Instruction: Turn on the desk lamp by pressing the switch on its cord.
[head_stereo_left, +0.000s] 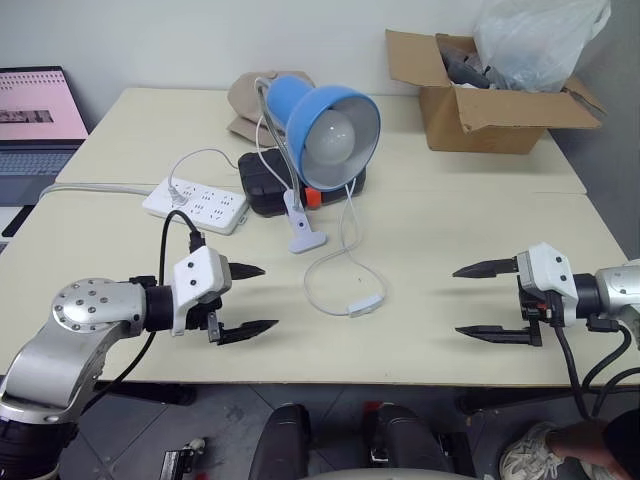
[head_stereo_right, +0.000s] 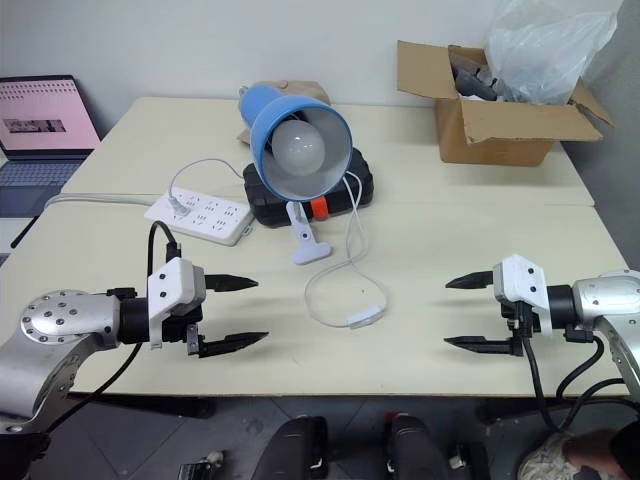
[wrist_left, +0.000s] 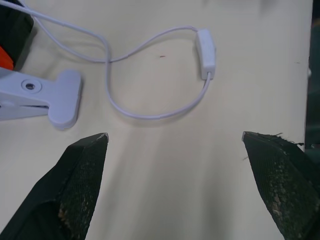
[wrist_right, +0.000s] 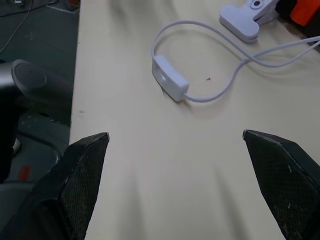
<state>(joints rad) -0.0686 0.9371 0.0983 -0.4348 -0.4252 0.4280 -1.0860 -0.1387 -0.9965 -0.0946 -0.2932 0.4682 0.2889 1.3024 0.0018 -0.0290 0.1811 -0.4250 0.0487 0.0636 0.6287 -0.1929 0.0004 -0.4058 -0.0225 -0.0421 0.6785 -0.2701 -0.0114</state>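
Note:
The desk lamp (head_stereo_left: 328, 122), a blue dome shade with a white globe bulb, stands mid-table on its white clip base (head_stereo_left: 304, 237). Its thin white cord (head_stereo_left: 345, 240) loops toward the table's front, where the small white switch (head_stereo_left: 366, 303) lies flat. The bulb looks unlit. My left gripper (head_stereo_left: 248, 299) hovers open above the table's front left, pointing at the switch with a gap between. At the front right my right gripper (head_stereo_left: 470, 300) stands open too, facing the switch from the other side. Neither holds anything. The switch (wrist_right: 168, 78) also lies ahead of the right fingers.
A white power strip (head_stereo_left: 197, 204) lies left of the lamp, with a black box (head_stereo_left: 262, 185) behind the clip. A cardboard box (head_stereo_left: 495, 95) holding a plastic bag sits at the back right. A laptop (head_stereo_left: 38, 120) stands off the table's left.

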